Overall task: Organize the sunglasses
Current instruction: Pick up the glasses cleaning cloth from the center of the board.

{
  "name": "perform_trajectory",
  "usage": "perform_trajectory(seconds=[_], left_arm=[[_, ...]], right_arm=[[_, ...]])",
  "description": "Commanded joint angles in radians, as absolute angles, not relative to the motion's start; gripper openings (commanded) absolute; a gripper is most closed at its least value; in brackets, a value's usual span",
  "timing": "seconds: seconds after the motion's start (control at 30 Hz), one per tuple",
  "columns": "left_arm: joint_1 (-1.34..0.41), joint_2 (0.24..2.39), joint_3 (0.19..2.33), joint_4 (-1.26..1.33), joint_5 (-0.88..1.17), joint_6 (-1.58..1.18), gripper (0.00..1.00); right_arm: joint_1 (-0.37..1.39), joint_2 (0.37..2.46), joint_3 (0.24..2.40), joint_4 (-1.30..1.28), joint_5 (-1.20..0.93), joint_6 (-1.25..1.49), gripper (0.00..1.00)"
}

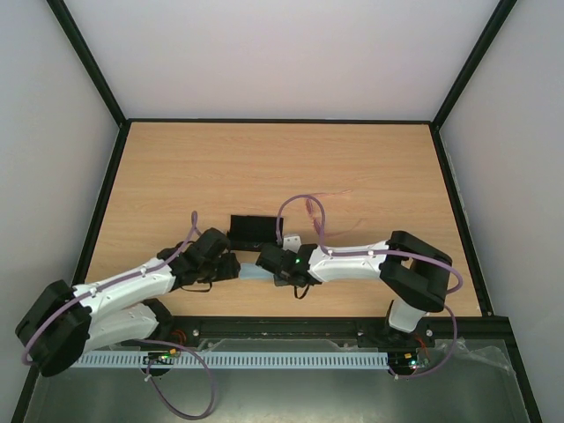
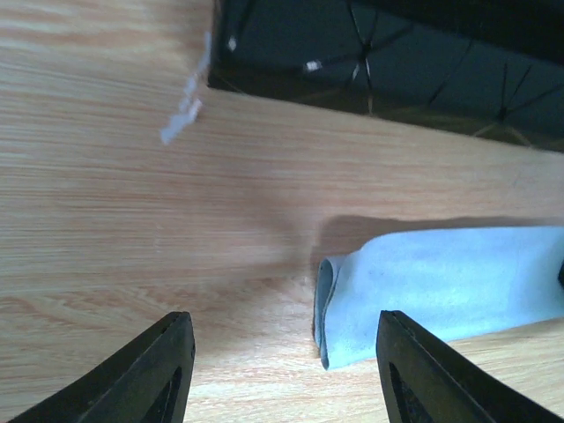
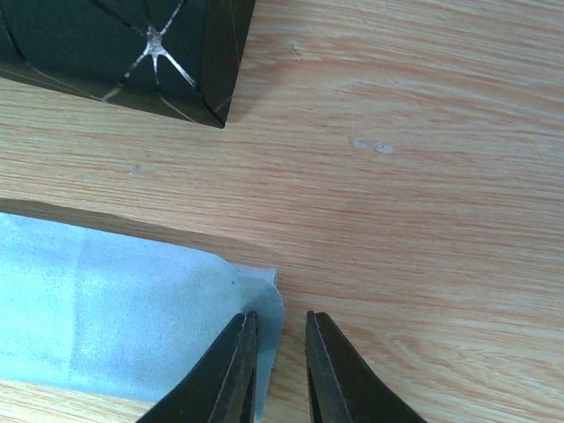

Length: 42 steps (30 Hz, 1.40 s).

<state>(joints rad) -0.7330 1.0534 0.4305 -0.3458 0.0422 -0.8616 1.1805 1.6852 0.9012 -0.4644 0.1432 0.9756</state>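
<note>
The sunglasses show only as a faint pinkish shape on the wood behind the right arm, apart from both grippers. A light blue cloth lies between the two grippers, in front of the black case. My right gripper is nearly closed on a corner of the cloth, which casts a shadow as if raised off the table. My left gripper is open. The cloth's folded end lies just ahead of its right finger, and nothing is between its fingers.
The black case stands close behind the cloth, and its corner is near the right gripper. Dark rails border the table. A purple cable loops over the right arm.
</note>
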Motion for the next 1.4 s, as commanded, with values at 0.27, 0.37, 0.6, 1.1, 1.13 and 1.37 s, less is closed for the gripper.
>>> perform_trajectory(seconds=[0.27,0.37,0.6,1.1,1.13,1.37], left_arm=[[-0.858,1.214,0.5,-0.295,-0.042,-0.914,0.57],[-0.86,1.239,0.505,-0.289,-0.048,-0.912,0.5],[-0.878,1.26,0.511,-0.292,-0.054,-0.918,0.35],[-0.904,1.298,0.509,-0.258,-0.048,-0.938,0.1],[-0.904,1.299,0.509,-0.256,-0.046,-0.94,0.08],[-0.91,1.306,0.507,-0.247,-0.047,-0.948,0.02]], right_arm=[[1.151,1.615,0.821,-0.403,0.107,0.974,0.17],[1.149,1.613,0.816,-0.397,0.104,0.973,0.16],[1.148,1.612,0.824,-0.394,0.1,0.967,0.15],[1.149,1.616,0.805,-0.356,0.073,0.972,0.11],[1.148,1.617,0.804,-0.354,0.071,0.972,0.11],[1.148,1.626,0.785,-0.329,0.054,0.974,0.06]])
